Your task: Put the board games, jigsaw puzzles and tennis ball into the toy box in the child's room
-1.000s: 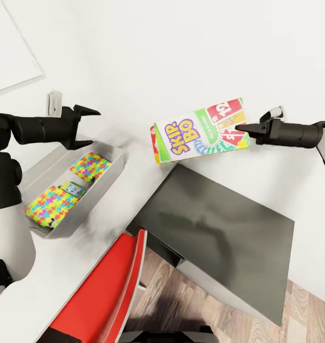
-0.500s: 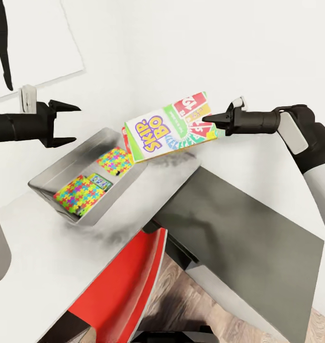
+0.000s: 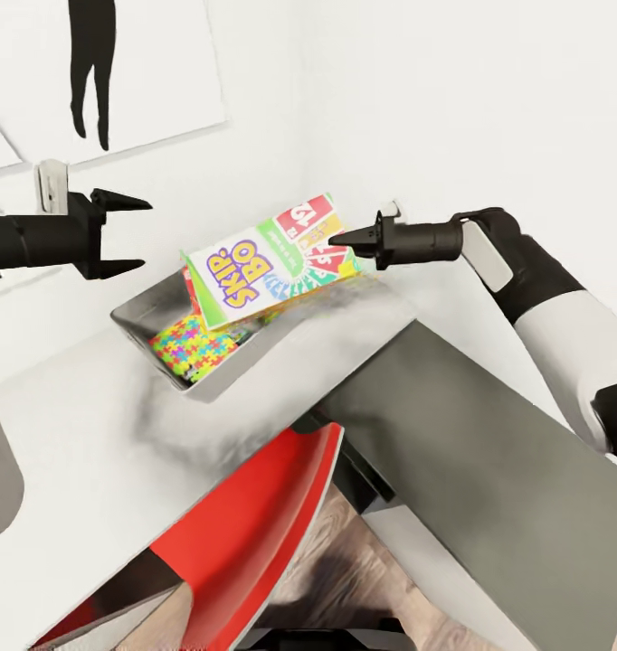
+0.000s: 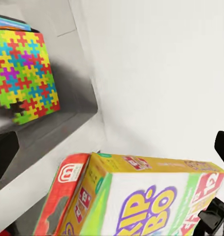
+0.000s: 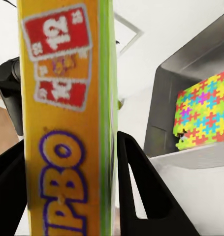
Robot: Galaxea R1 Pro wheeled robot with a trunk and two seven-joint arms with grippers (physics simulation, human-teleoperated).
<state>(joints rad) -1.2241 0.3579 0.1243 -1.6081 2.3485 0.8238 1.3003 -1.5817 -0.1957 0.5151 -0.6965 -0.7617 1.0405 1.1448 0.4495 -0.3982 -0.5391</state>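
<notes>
My right gripper (image 3: 337, 240) is shut on one end of the green-white-red SKIP-BO board game (image 3: 259, 264), holding it tilted in the air over the far right part of the toy box (image 3: 254, 354). In the right wrist view, a black finger (image 5: 136, 187) presses against each side of the game's yellow edge (image 5: 67, 123). A jigsaw puzzle (image 3: 193, 348) lies inside the grey tray, also seen as a jigsaw puzzle (image 4: 25, 73) beside the tray wall (image 4: 67, 115). My left gripper (image 3: 137, 233) hangs open above the tray's left end, holding nothing. The tennis ball is mostly hidden behind the game in the right wrist view.
The toy box sits on the light grey table (image 3: 73, 434) against the white wall. A lower dark grey desk section (image 3: 489, 470) joins it at the right. A red chair (image 3: 245, 533) stands at the table's front edge. A black silhouette picture (image 3: 91, 63) hangs above.
The head view has shifted. My right gripper has carried the SKIP-BO game leftward, from beside the toy box to over it. The left gripper stays open near the tray.
</notes>
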